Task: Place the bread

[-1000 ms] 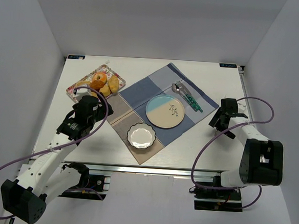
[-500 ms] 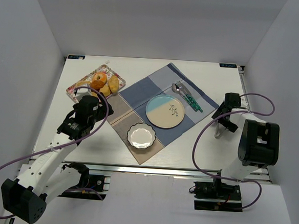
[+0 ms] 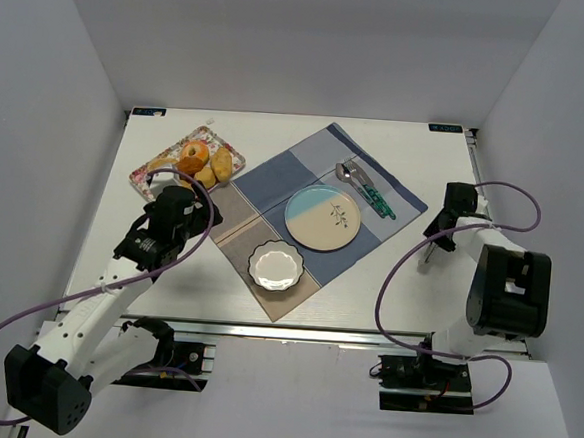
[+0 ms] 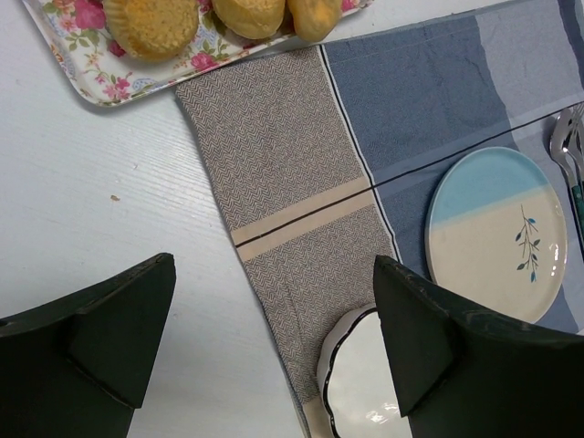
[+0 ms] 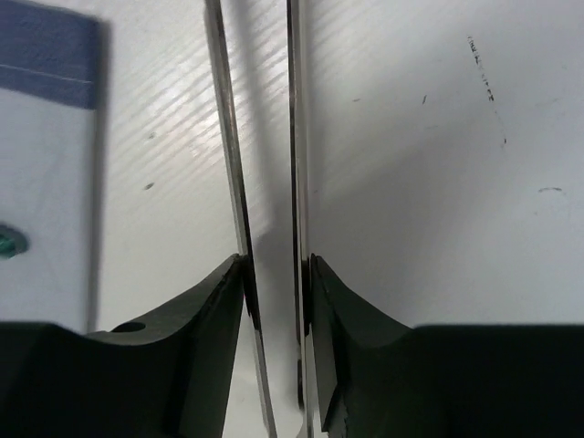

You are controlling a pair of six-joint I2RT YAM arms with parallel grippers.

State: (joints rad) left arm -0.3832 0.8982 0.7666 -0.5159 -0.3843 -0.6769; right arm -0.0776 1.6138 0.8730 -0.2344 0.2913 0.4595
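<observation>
The bread lies on a floral tray (image 3: 188,162) at the back left: an elongated golden loaf (image 3: 223,163) and a small pale bun (image 3: 206,177), seen again as loaf (image 4: 310,14) and bun (image 4: 248,14) at the top of the left wrist view. My left gripper (image 3: 194,212) hovers just in front of the tray, over the cloth's tan corner. It is open (image 4: 274,328) with nothing between its fingers. My right gripper (image 3: 439,234) is far from the bread, at the table's right side. It is shut (image 5: 274,274) on the two blades of metal tongs (image 5: 224,137).
An orange-glazed doughnut (image 3: 193,158) shares the tray. A blue and tan cloth (image 3: 274,183) carries a blue-and-cream plate (image 3: 322,217), a white scalloped bowl (image 3: 275,266) and cutlery (image 3: 366,187). The tongs (image 3: 428,255) reach toward the front.
My right gripper moved slightly toward the table's back edge and closed from wide open onto the tongs. The left arm has barely moved.
</observation>
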